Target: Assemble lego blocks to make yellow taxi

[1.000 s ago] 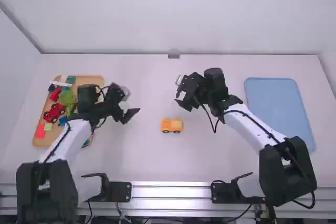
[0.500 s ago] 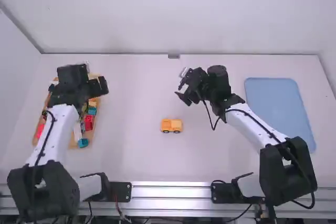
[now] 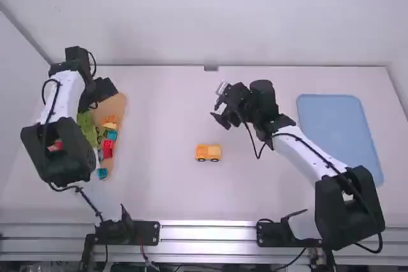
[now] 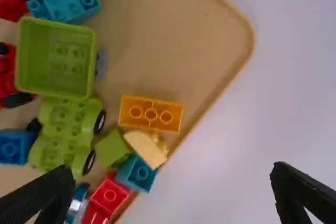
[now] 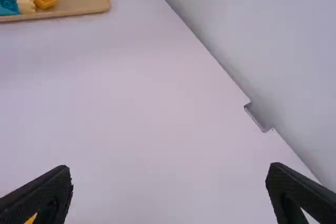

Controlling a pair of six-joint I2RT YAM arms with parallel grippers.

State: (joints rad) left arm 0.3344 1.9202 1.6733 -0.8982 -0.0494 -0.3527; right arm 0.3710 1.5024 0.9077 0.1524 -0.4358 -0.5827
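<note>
One yellow-orange toy-brick car with dark wheels (image 3: 208, 152) stands, in the high view, on the near side of the right gripper (image 3: 220, 121), probably kept central for either arm. Left wrist view: the left gripper (image 4: 173, 179) has empty, spread jaws; beyond them an orange plastic brick (image 4: 151, 114) lies hollow side up (it would need turning) on the tan parts tray (image 4: 210, 3). Right wrist view: jaws spread, empty, perhaps waiting. No writing is legible.
</note>
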